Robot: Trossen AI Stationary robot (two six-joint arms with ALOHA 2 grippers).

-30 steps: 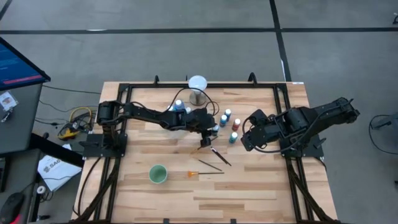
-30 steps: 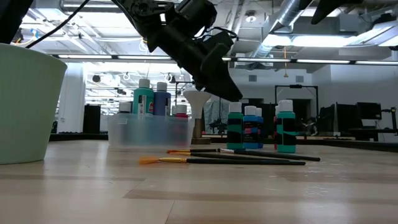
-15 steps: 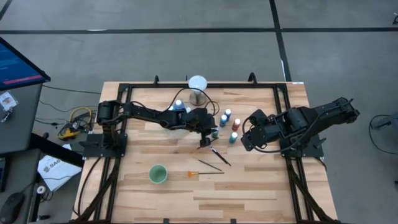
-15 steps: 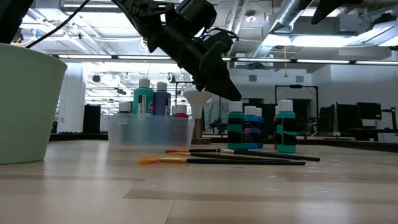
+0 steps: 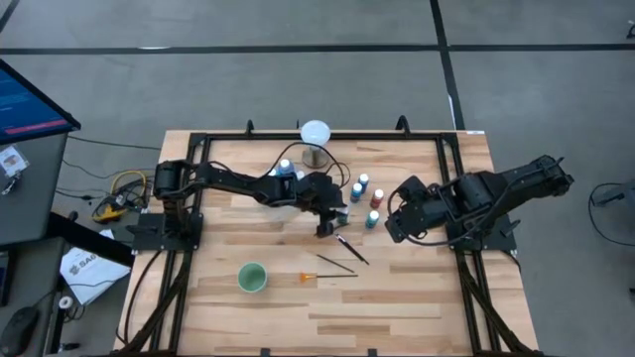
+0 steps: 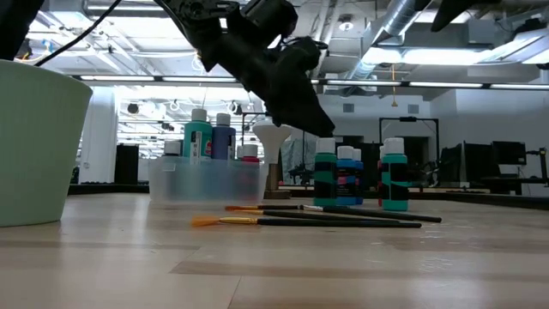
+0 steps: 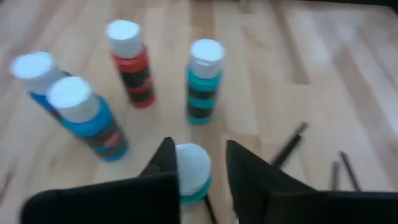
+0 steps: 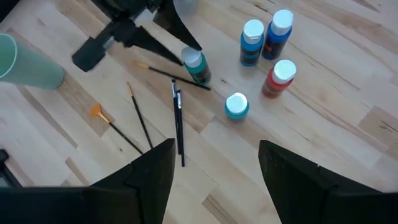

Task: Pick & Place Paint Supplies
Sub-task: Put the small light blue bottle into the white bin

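The wooden counter carries everything, with both dark arms reaching toward its middle. The clear plastic bin already holds a few bottles and sits near the far side, close to the white globe on its stand; a pale green cup stands alone toward the near edge. The left end effector is lowered over a teal bottle, its two fingers just above the white cap with a sliver of gap between them, so it reads as opening above the bottle rather than clenched on it. The right end effector hangs spread wide and empty off to the right of the bottle cluster, waiting. Four more bottles stand just beyond: two blue, one red and another teal. Several thin brushes, one orange-tipped, lie flat on the wood beside the bottle under the left end effector. These bottles look light, rigid and smooth-sided, probably a bit slippery and easy to tip; the best hold seems to be just under the cap or on the upper body, squeezed squarely. The brushes will likely be harder, being slim and flush with the surface, best pinched mid-handle.
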